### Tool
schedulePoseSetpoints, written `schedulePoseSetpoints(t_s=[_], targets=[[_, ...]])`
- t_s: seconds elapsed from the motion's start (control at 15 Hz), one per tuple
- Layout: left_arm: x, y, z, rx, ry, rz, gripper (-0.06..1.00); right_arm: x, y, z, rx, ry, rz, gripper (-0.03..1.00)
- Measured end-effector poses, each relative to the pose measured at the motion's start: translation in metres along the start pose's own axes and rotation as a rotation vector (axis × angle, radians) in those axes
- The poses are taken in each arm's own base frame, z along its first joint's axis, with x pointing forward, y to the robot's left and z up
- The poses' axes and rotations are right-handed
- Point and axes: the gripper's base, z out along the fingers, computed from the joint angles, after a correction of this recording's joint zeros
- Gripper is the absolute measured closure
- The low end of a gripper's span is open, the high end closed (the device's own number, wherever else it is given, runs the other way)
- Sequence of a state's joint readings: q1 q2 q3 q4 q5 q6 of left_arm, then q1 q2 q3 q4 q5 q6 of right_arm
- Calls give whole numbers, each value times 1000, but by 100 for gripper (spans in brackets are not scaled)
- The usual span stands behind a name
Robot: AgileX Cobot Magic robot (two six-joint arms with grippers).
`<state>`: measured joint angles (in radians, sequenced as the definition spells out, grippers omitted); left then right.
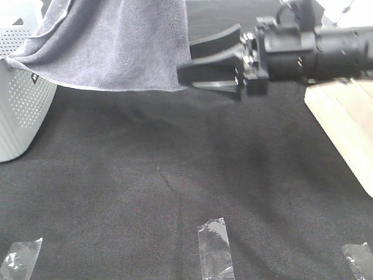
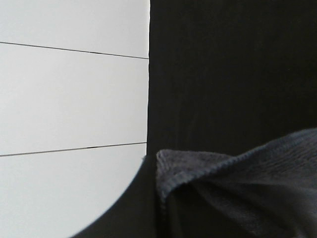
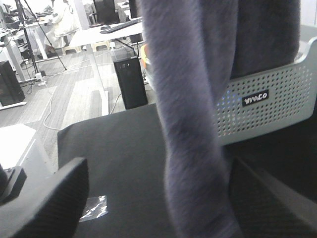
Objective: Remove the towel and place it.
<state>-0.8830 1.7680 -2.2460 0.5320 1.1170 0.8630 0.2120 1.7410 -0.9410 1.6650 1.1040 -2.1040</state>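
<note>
The grey-lavender towel (image 1: 116, 46) hangs at the back left, its left part draped over the rim of a white perforated basket (image 1: 23, 105). My right gripper (image 1: 187, 60) reaches in from the right at the towel's right edge, open. In the right wrist view the towel (image 3: 198, 74) hangs down between the two spread fingers of the right gripper (image 3: 158, 163), with the basket (image 3: 267, 99) behind it. The left wrist view shows a fold of towel (image 2: 237, 188) close to the camera, with black cloth and a white surface beyond it. The left gripper's fingers show at the bottom of the left wrist view.
A black cloth (image 1: 175, 175) covers the table. Three strips of clear tape (image 1: 215, 245) lie along its front edge. A light wooden board (image 1: 344, 116) lies at the right. White floor (image 2: 69, 99) shows past the table's edge.
</note>
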Motion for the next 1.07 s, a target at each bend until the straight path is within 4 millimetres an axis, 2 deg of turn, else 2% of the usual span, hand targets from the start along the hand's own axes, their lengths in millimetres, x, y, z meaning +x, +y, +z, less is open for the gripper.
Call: schedulePoseSetpoints(t_s=[0.27, 0.53, 0.8, 1.07], targets=[[-4, 1, 0, -11, -44, 15, 94, -8, -16, 4, 33, 31, -21, 20], [-8, 2, 4, -35, -68, 26, 94, -5, -5, 7, -104, 72, -43, 20], [-5, 4, 5, -63, -31, 44, 94, -1, -4, 7, -117, 116, -32, 21], [-3, 4, 5, -66, -9, 28, 94, 0, -7, 7, -79, 133, -34, 44]])
